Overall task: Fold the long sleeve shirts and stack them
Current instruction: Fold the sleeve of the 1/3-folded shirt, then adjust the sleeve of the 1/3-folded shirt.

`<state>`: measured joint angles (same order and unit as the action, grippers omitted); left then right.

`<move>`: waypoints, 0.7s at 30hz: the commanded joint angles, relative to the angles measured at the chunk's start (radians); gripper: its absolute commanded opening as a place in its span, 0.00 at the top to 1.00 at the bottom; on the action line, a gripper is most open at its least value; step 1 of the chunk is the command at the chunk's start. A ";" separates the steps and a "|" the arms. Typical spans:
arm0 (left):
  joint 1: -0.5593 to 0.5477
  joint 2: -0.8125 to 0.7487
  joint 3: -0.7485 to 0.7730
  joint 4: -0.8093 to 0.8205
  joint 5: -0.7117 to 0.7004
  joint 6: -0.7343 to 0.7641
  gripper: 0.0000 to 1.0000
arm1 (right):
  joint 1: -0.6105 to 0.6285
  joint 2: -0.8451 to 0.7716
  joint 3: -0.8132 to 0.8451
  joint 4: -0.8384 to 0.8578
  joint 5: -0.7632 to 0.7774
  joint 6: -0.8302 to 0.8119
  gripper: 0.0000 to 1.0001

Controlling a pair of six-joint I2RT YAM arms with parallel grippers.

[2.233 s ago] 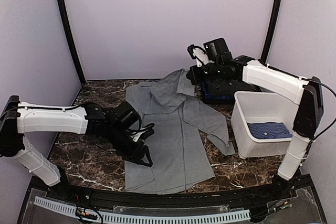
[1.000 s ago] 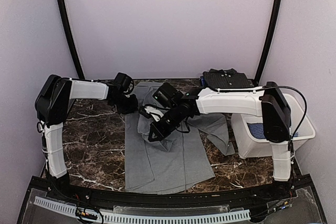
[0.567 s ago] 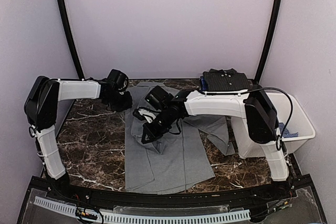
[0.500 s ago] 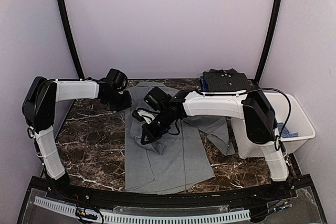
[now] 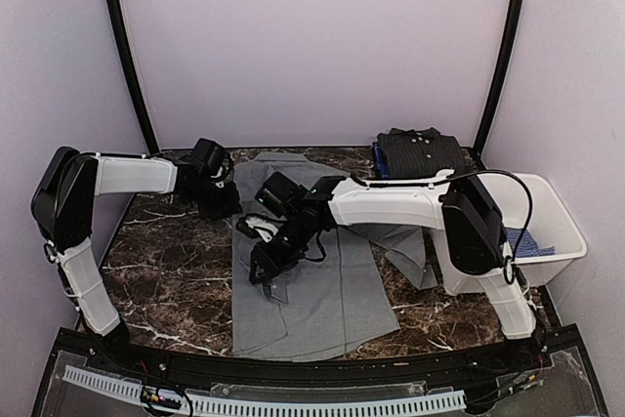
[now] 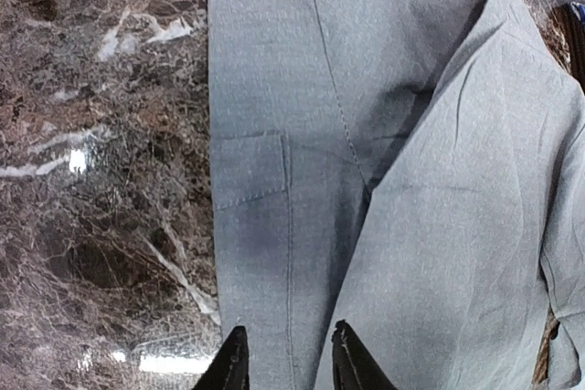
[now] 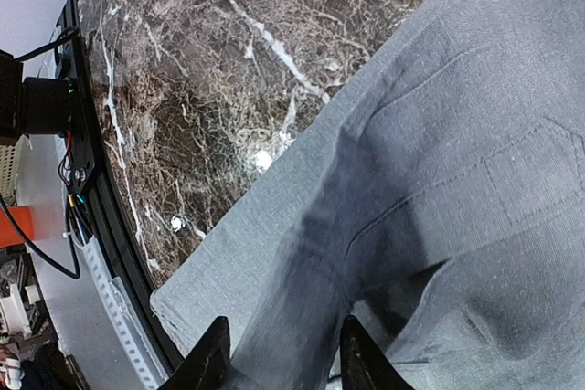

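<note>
A plain grey long sleeve shirt [image 5: 322, 290] lies spread on the marble table, its upper part folded over. One sleeve trails right toward the tub. My right gripper [image 5: 262, 269] hovers low over the shirt's left side. In the right wrist view its gripper [image 7: 283, 358] is open, with a ridge of grey cloth [image 7: 457, 134] beneath the gap. My left gripper [image 5: 223, 204] sits at the shirt's upper left edge. Its gripper [image 6: 288, 367] is open just above flat grey cloth [image 6: 439, 180] with a pocket seam. A blue dotted shirt [image 5: 527, 241] lies inside the tub.
A white plastic tub [image 5: 469, 261] stands at the right edge of the table. A dark folded garment [image 5: 420, 151] rests at the back right. Bare marble [image 5: 166, 271] lies left of the shirt. The black front rail [image 7: 82, 134] runs close to the shirt's hem.
My right gripper carried a fold of grey cloth down and left across the shirt, then opened and let it go. My left gripper drew back left to the shirt's edge and narrowed slightly.
</note>
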<state>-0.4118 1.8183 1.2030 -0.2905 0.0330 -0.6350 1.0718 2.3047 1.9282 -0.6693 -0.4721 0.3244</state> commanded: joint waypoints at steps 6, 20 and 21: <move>0.005 -0.141 -0.115 0.014 0.158 -0.002 0.68 | -0.005 -0.172 -0.136 0.060 0.091 0.024 0.57; -0.094 -0.219 -0.235 -0.034 0.229 -0.028 0.68 | -0.102 -0.337 -0.397 0.326 0.172 0.094 0.55; -0.103 -0.227 -0.244 -0.042 0.208 -0.033 0.68 | -0.102 -0.342 -0.406 0.329 0.179 0.091 0.56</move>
<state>-0.4671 1.6524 0.9951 -0.2649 0.2668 -0.6552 0.9817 2.0117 1.5558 -0.4335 -0.3389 0.4007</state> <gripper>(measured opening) 0.317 0.447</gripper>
